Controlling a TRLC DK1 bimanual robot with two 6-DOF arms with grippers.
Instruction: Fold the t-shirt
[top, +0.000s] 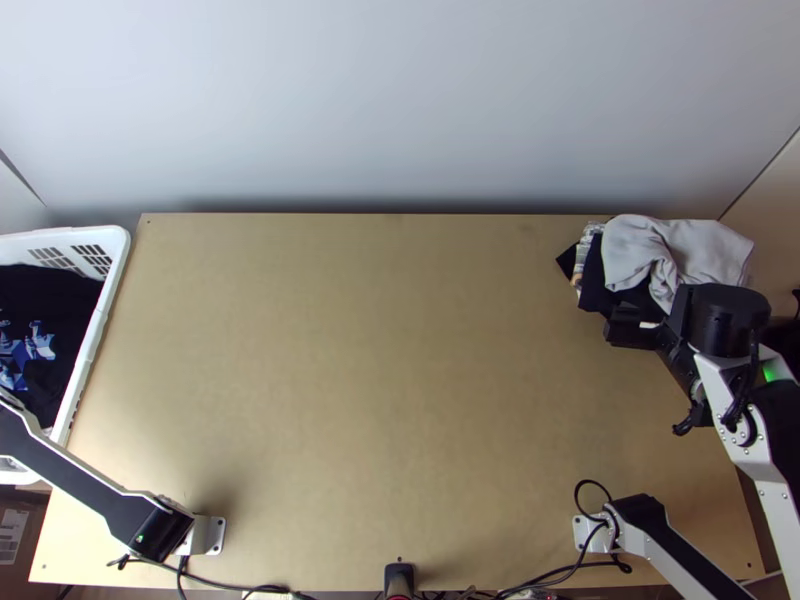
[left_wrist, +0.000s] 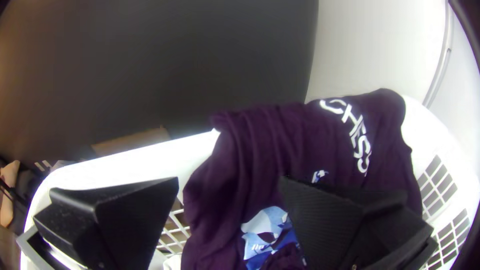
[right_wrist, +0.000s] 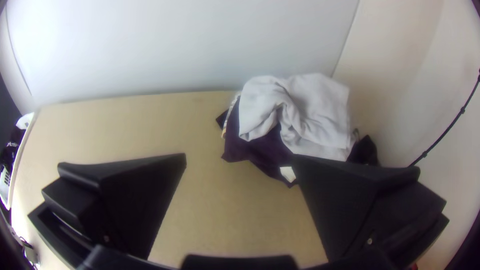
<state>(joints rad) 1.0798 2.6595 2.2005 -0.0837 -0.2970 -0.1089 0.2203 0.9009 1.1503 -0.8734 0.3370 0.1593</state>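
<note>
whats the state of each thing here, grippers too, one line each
dark printed t-shirt: bunched, not folded, in the basket
laundry basket: upright, holding clothing
light grey cloth: bunched, on top of the pile
dark purple cloth: crumpled, partly under the grey one
left gripper: open
right gripper: open

claw (top: 620, 328) spread wide, pale cloth (right_wrist: 317, 112) bunched atop dark cloth (right_wrist: 252, 150)

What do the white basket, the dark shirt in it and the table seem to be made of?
White basket: smooth plastic, probably, by its moulded grid of openings. Dark shirt: soft matt fabric, perhaps cotton, since it lies in loose folds. Table: light wood or wood-look board, dull sheen, by its even tan surface.
</note>
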